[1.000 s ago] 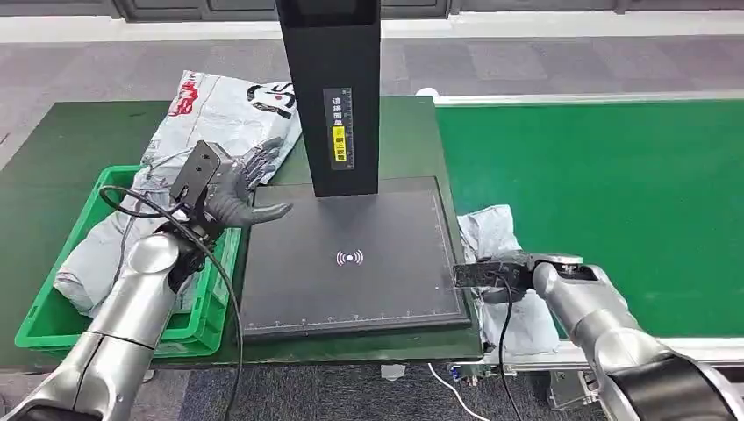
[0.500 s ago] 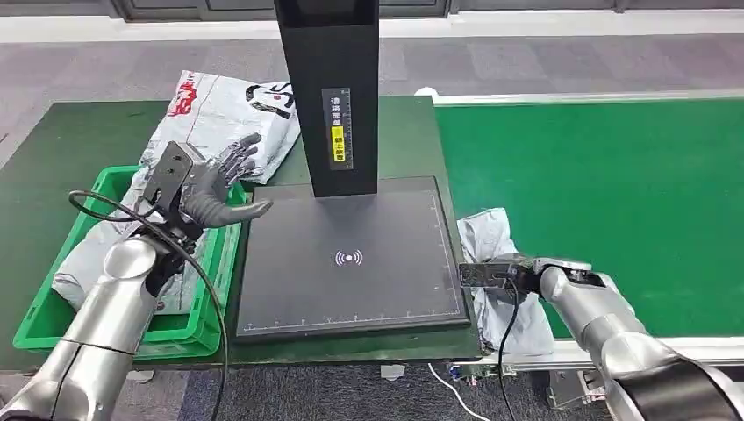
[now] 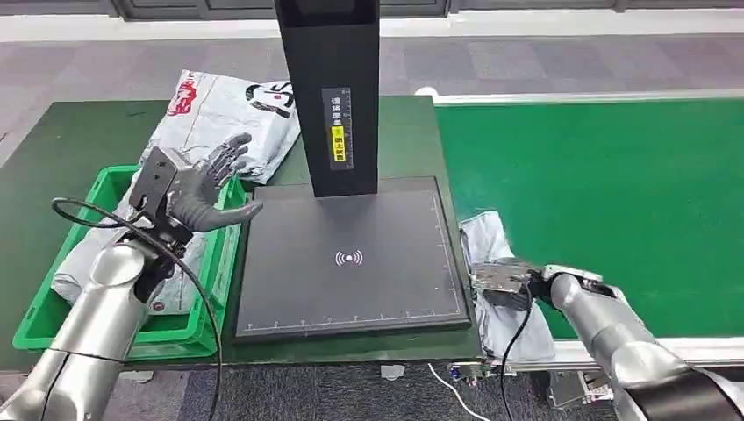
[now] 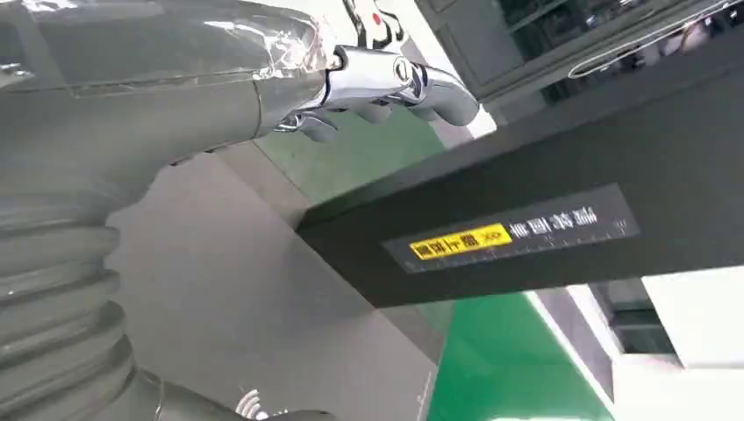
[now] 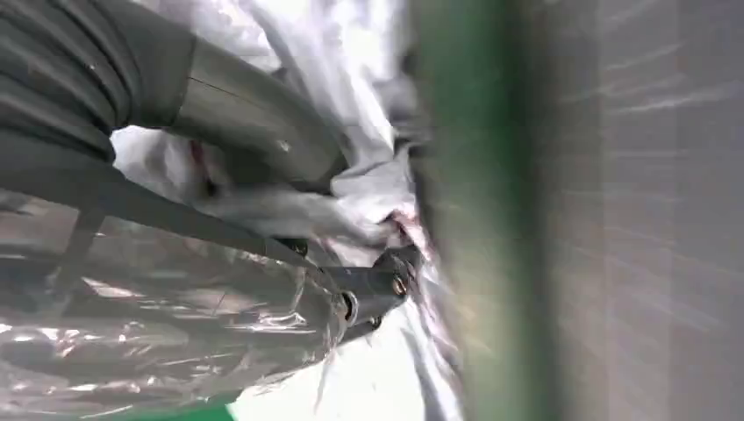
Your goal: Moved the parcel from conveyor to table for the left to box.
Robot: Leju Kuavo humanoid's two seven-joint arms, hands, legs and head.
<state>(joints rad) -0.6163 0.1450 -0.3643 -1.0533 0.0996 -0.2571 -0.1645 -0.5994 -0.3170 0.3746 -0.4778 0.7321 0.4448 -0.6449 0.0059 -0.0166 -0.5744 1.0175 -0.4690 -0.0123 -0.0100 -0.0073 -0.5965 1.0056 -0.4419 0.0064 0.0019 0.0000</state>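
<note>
— Where is the parcel (image 3: 491,254)?
— At the near edge of the green conveyor (image 3: 614,193), beside the black pad (image 3: 351,259). The right hand (image 3: 502,282) grips it.
— And the left hand (image 3: 203,186)?
— Fingers spread, holding nothing, above the green bin (image 3: 53,303).

– What moved on the left?

– The left hand (image 3: 200,189) has drawn back from the black pad's (image 3: 351,259) far-left corner to over the green crate's (image 3: 39,311) far corner, fingers spread.

– And the right?

– The right hand (image 3: 502,285), at the grey parcel (image 3: 491,235), moved slightly up and away from the black pad; it seems to press the wrap, though blur hides the grip.
</note>
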